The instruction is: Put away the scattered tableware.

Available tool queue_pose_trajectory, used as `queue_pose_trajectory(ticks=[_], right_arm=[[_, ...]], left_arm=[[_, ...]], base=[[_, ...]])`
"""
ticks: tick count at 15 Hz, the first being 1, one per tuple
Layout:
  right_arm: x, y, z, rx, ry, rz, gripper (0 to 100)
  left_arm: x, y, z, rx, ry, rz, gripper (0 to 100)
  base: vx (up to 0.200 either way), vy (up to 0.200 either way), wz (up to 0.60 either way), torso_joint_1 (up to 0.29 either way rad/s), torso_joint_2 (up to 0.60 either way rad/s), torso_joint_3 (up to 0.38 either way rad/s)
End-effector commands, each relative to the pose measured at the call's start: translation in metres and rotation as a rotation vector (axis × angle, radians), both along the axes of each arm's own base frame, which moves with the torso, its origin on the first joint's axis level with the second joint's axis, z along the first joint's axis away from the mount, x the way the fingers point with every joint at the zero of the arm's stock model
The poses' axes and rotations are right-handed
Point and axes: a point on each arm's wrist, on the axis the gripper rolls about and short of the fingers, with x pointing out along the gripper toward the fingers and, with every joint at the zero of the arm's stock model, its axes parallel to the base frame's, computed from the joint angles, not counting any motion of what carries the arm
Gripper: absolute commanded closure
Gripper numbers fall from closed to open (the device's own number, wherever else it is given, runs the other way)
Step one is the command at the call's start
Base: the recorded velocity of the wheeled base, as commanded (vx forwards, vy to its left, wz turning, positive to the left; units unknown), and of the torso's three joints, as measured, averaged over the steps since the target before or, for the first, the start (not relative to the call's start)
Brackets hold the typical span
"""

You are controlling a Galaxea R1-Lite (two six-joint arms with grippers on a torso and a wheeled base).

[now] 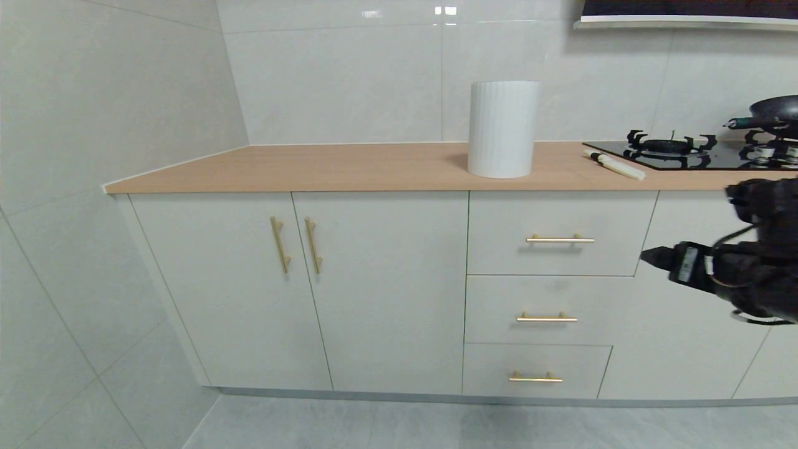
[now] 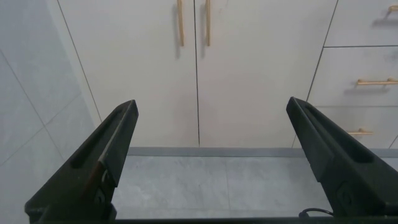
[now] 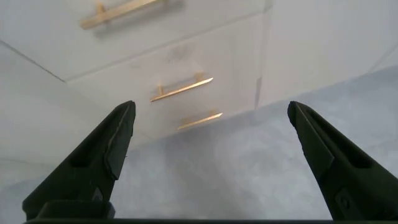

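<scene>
Left gripper point(image 2: 211, 104) and right gripper point(image 3: 211, 106) fingers point(image 2: 106, 155) spread before cabinets point(image 1: 374, 280); canister point(image 1: 502, 128) stands near utensil point(image 1: 614, 165)

Left end effector point(image 2: 211, 106) and right end effector point(image 3: 210, 107) spread wide.

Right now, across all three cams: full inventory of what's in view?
countertop: 1, light wood, along the tiled wall
container: 1, white ribbed cylinder, upright on the countertop above the drawers
utensil: 1, cream, lying on the countertop by the stove's left edge; type unclear
stove: 1, black, set in the countertop's right end
pan: 1, black, on the stove's right burner
cabinet doors: 2, off-white with gold handles, shut
drawers: 3, off-white with gold handles, stacked right of the doors, shut
hood: 1, dark, upper right
left gripper: 1, black, open, facing the cabinet doors
right gripper: 1, black, open, facing the drawers
</scene>
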Motion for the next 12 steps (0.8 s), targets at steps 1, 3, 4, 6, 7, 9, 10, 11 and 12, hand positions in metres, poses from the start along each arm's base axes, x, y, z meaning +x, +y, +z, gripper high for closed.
queue_pose_trajectory(ticks=[1, 3, 4, 6, 7, 9, 10, 11, 12], right_arm=[[-0.128, -0.027, 0.006, -0.105, -0.177, -0.051, 0], [-0.168, -0.04, -0.002, -0.166, -0.249, -0.114, 0], [-0.186, -0.045, -0.007, -0.223, -0.267, -0.153, 0], [-0.218, -0.048, -0.014, -0.285, -0.322, -0.185, 0], [-0.235, -0.048, -0.017, -0.305, -0.351, -0.183, 0], [-0.258, -0.049, -0.025, -0.35, -0.388, -0.178, 0], [-0.276, -0.049, -0.035, -0.374, -0.426, -0.175, 0], [-0.283, -0.049, -0.04, -0.379, -0.433, -0.176, 0], [-0.29, -0.049, -0.045, -0.382, -0.453, -0.184, 0]], left_arm=[[0.0, 0.0, 0.0, 0.0, 0.0, 0.0, 0], [0.0, 0.0, 0.0, 0.0, 0.0, 0.0, 0], [0.0, 0.0, 0.0, 0.0, 0.0, 0.0, 0], [0.0, 0.0, 0.0, 0.0, 0.0, 0.0, 0], [0.0, 0.0, 0.0, 0.0, 0.0, 0.0, 0], [0.0, 0.0, 0.0, 0.0, 0.0, 0.0, 0], [0.0, 0.0, 0.0, 0.0, 0.0, 0.0, 0], [0.0, 0.0, 0.0, 0.0, 0.0, 0.0, 0], [0.0, 0.0, 0.0, 0.0, 0.0, 0.0, 0]], base=[[0.0, 0.0, 0.0, 0.0, 0.0, 0.0], [0.0, 0.0, 0.0, 0.0, 0.0, 0.0], [0.0, 0.0, 0.0, 0.0, 0.0, 0.0], [0.0, 0.0, 0.0, 0.0, 0.0, 0.0], [0.0, 0.0, 0.0, 0.0, 0.0, 0.0], [0.0, 0.0, 0.0, 0.0, 0.0, 0.0], [0.0, 0.0, 0.0, 0.0, 0.0, 0.0], [0.0, 0.0, 0.0, 0.0, 0.0, 0.0], [0.0, 0.0, 0.0, 0.0, 0.0, 0.0]])
